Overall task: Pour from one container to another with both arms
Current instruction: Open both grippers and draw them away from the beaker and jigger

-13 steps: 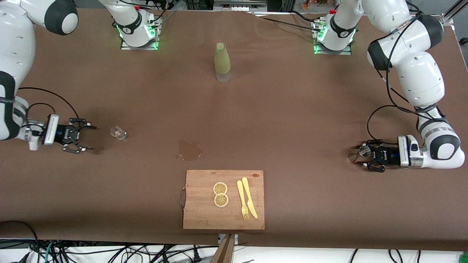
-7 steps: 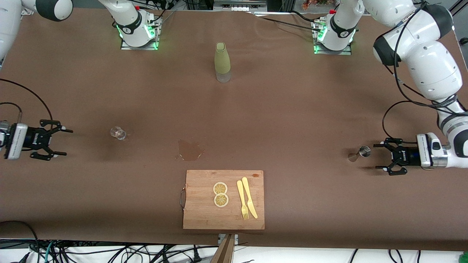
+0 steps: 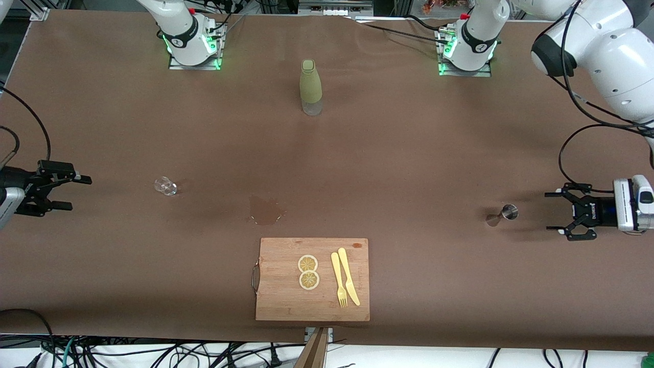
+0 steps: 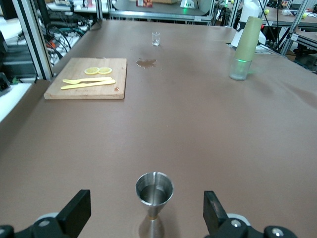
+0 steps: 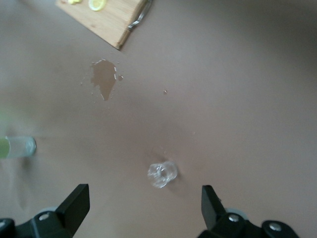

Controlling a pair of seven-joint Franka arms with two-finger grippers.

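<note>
A small metal jigger stands upright on the brown table toward the left arm's end. My left gripper is open and apart from it, farther toward that end; in the left wrist view the jigger stands ahead of the gap of the gripper. A small clear glass sits toward the right arm's end. My right gripper is open and well clear of it. The right wrist view shows the glass ahead of the gripper.
A green bottle stands between the two arm bases. A wet spill marks the table's middle. Nearer the front camera lies a wooden cutting board with two lemon slices, a yellow fork and a yellow knife.
Both grippers have drawn back toward their ends of the table. The left gripper, which had the jigger between its fingers, now stands apart from it. The right gripper has moved farther from the glass.
</note>
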